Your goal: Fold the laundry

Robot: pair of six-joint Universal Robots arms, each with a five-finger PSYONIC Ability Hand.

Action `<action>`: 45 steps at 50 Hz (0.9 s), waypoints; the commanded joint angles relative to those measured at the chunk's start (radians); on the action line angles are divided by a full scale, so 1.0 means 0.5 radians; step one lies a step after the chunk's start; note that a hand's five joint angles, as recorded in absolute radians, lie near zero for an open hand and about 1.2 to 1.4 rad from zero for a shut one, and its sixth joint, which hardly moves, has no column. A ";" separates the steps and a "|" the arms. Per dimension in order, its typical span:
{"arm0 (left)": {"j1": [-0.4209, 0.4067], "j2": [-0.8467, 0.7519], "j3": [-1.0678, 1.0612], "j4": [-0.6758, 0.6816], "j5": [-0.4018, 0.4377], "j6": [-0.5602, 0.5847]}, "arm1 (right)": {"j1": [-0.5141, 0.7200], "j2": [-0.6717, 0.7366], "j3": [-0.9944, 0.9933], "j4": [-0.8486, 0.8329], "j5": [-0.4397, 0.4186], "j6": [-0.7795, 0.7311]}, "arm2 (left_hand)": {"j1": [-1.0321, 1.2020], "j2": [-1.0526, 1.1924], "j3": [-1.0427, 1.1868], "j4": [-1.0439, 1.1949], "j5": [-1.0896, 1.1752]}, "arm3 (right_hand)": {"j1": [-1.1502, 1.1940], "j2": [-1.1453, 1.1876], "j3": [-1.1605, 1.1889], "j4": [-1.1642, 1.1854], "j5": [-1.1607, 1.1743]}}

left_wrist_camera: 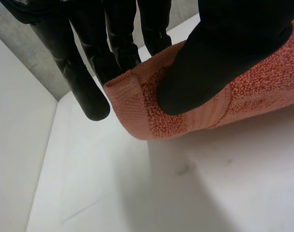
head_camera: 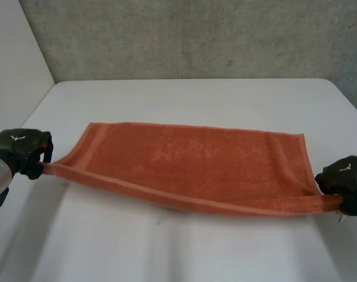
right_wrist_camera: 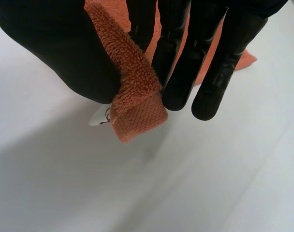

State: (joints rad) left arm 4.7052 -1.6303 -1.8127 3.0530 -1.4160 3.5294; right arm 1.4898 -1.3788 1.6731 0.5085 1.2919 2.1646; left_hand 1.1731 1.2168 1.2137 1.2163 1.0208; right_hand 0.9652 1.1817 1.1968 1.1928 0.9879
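Observation:
An orange towel (head_camera: 196,161) lies spread across the white table (head_camera: 196,100), its near edge lifted and sagging between my two hands. My left hand (head_camera: 23,151) pinches the near left corner; in the left wrist view the thumb (left_wrist_camera: 219,53) presses the towel corner (left_wrist_camera: 137,106) against the fingers (left_wrist_camera: 89,72). My right hand (head_camera: 346,183) holds the near right corner; in the right wrist view the towel corner (right_wrist_camera: 137,104) is squeezed between thumb (right_wrist_camera: 55,48) and fingers (right_wrist_camera: 185,63), and a small white label (right_wrist_camera: 99,116) hangs from it.
A grey concrete wall (head_camera: 196,35) rises behind the table's far edge. Bare tabletop (head_camera: 167,247) stretches in front of the towel and behind it.

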 commanded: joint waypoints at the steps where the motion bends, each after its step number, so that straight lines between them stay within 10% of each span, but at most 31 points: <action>1: -0.001 -0.230 0.088 0.121 -0.003 0.004 | 0.012 0.088 -0.073 -0.189 0.002 -0.007 | 0.446 0.359 0.365 0.360 0.402 | 0.862 0.429 0.399 0.407 0.468; 22: -0.197 -1.246 1.008 0.658 -0.079 -0.018 | 0.275 1.107 -1.048 -0.624 0.186 0.497 | 0.446 0.359 0.365 0.360 0.402 | 0.862 0.429 0.399 0.407 0.468; 45: -0.243 -1.688 1.343 1.082 -0.098 0.004 | 0.395 1.429 -1.373 -1.026 0.374 0.494 | 0.446 0.359 0.365 0.360 0.402 | 0.862 0.429 0.399 0.407 0.468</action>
State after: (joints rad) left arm 4.5863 -2.4510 -1.1524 3.5433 -1.4730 3.5300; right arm 1.6788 -0.6952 1.0203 0.0050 1.4801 2.4127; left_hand 1.1967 1.2178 1.2159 1.2168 1.0347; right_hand 0.9652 1.1817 1.1968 1.1928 0.9882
